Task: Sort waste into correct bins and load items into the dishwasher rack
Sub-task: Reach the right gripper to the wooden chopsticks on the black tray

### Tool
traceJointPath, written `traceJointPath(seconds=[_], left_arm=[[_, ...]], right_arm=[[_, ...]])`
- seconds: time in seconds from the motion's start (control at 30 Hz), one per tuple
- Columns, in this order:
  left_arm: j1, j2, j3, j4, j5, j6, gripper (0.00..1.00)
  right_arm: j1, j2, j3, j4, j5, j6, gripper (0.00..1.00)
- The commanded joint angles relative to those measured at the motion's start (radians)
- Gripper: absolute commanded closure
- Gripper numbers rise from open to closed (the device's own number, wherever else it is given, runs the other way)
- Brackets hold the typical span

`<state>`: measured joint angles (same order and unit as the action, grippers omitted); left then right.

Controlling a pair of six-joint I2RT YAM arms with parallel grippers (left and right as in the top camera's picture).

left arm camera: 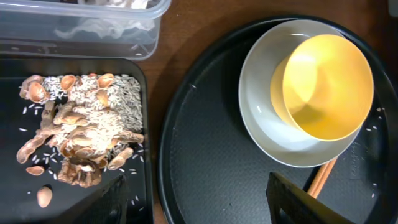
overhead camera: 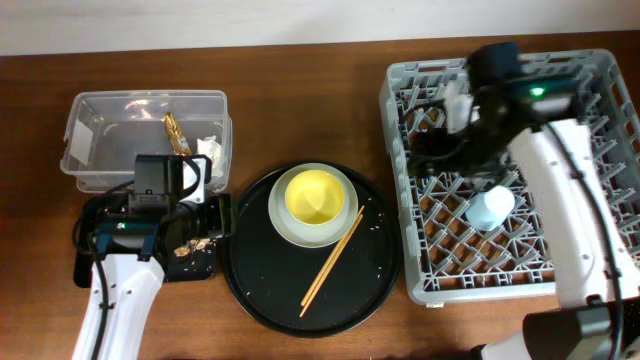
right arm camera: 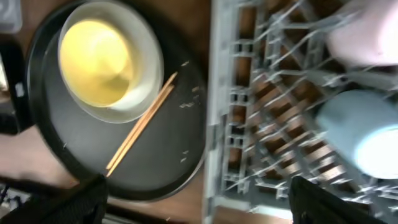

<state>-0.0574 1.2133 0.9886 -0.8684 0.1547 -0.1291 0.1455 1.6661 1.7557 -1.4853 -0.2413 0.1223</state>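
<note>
Brown wooden table (overhead camera: 300, 110), overhead and wrist views. At far left stands the clear tub (overhead camera: 90, 150), which contains a white napkin (overhead camera: 210, 148) and the brown-gold wrapper strip (overhead camera: 175, 132). Just in front of it lies the shallow black tray (left arm camera: 9, 137), bearing brownish food scraps (left arm camera: 81, 134) mixed with rice grains. At centre, the round black tray (overhead camera: 250, 285) carries the grey-green plate (overhead camera: 300, 236), with the yellow bowl (overhead camera: 316, 195) resting in the plate and the chopsticks (overhead camera: 332, 262) lying diagonally beside them. At right, the grey dishwasher rack (overhead camera: 395, 120) holds the blue cup (overhead camera: 491, 209) and the pink cup (right arm camera: 364, 37) among its pegs. The left gripper (left arm camera: 199, 208) hovers between the two black trays, fingers partly open and empty. The right gripper (right arm camera: 205, 205) hangs above the rack's left rim, fingers spread wide and empty.
</note>
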Motion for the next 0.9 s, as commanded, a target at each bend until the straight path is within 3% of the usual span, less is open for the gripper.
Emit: traceJointPath(seconds=[0.0,0.2,0.3,0.4,0.87], left_arm=[[0.053,-0.01,0.003,0.0,-0.021,-0.042,0.24],[0.127,-0.01,0.003,-0.008,-0.021,-0.042,0.22],[0.127,-0.01,0.003,-0.008,-0.021,-0.042,0.22],[0.127,-0.01,0.003,-0.009,-0.021,-0.042,0.22],[0.127,-0.01,0.003,-0.016,-0.021,-0.042,0.22]], right_arm=[[0.174,-0.004,-0.067,0.021,-0.006,0.127,0.07],[0.505,-0.004,-0.419,0.329,0.059,0.475,0.06],[0.597,-0.003,-0.593,0.535,0.131,0.569,0.07],[0.654,0.029,-0.676,0.649,0.158,0.571,0.07],[0.673,0.177,-0.686,0.664,0.202,0.655,0.07]])
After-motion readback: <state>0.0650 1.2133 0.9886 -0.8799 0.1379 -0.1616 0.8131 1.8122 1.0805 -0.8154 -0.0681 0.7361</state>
